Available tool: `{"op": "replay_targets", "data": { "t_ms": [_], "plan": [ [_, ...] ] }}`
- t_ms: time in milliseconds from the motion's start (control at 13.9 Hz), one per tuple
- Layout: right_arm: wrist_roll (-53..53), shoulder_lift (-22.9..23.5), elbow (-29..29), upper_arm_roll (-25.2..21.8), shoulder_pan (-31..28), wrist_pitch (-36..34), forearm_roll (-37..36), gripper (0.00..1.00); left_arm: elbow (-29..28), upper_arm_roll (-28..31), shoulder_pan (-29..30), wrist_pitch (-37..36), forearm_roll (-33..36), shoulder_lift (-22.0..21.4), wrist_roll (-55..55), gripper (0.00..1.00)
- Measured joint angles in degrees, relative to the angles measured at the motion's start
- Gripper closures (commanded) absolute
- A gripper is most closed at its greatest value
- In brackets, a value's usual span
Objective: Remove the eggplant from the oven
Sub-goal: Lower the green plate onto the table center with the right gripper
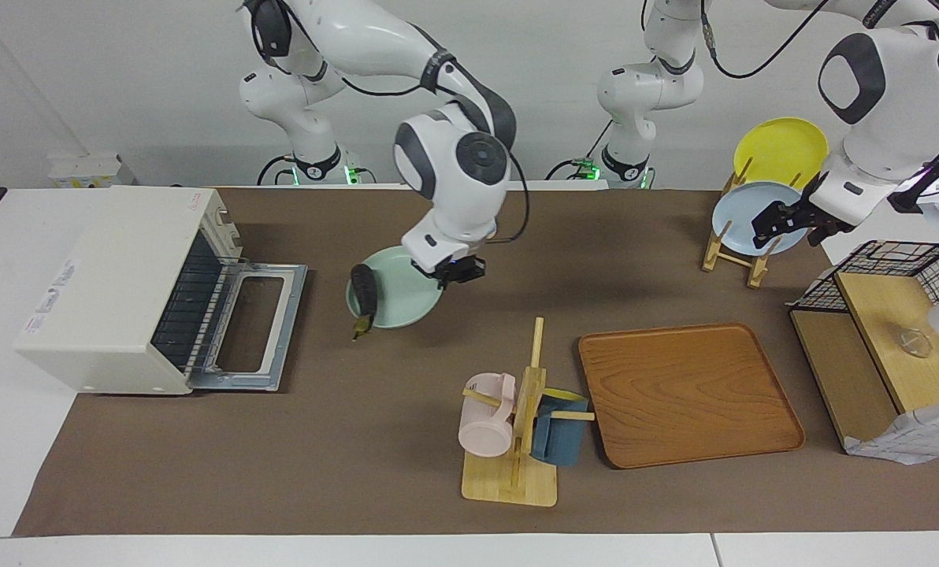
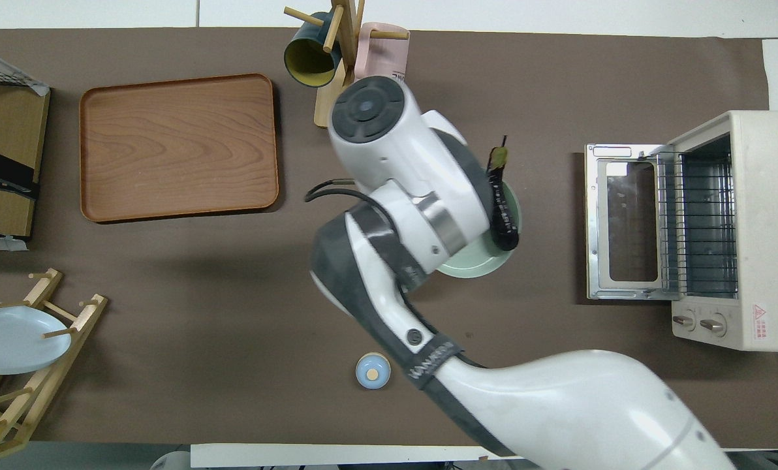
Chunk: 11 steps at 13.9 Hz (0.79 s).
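Eggplant (image 1: pixel 361 295) lies on the green plate (image 1: pixel 403 305), stem overhanging the rim, near the open oven (image 1: pixel 115 291). Right gripper (image 1: pixel 458 272) holds the plate up by its rim; how far its claw is open, I cannot tell. Left gripper (image 1: pixel 770 224) waits by the dish rack (image 1: pixel 733 253), its claw wide open

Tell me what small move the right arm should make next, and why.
Probably move the right gripper toward the oven: the eggplant already lies on the green plate, outside the open oven, and the gripper holds the plate.
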Motion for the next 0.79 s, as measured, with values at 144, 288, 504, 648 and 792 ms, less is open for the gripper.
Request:
{"op": "replay_targets", "data": {
  "t_ms": [144,288,504,648,792],
  "plan": [
    [4.37,8.22,8.52,2.41,1.56,1.51,0.17,0.98,0.0,0.0,0.0,0.0,0.0,0.0,0.0,0.0],
    [7.01,13.22,12.74,3.82,2.97,5.25,0.17,0.91,0.0,0.0,0.0,0.0,0.0,0.0,0.0,0.0],
    [11.24,16.01,14.16,3.76,4.5,8.87,0.15,0.43,0.0,0.0,0.0,0.0,0.0,0.0,0.0,0.0],
    [10.08,14.87,16.4,3.34,2.91,6.33,0.05,0.12,0.0,0.0,0.0,0.0,0.0,0.0,0.0,0.0],
    [2.85,9.24,17.32,3.22,-1.3,2.31,0.06,0.18,0.0,-0.11,-0.04,0.0,-0.04,0.0,-0.07,0.0]
  ]
}}
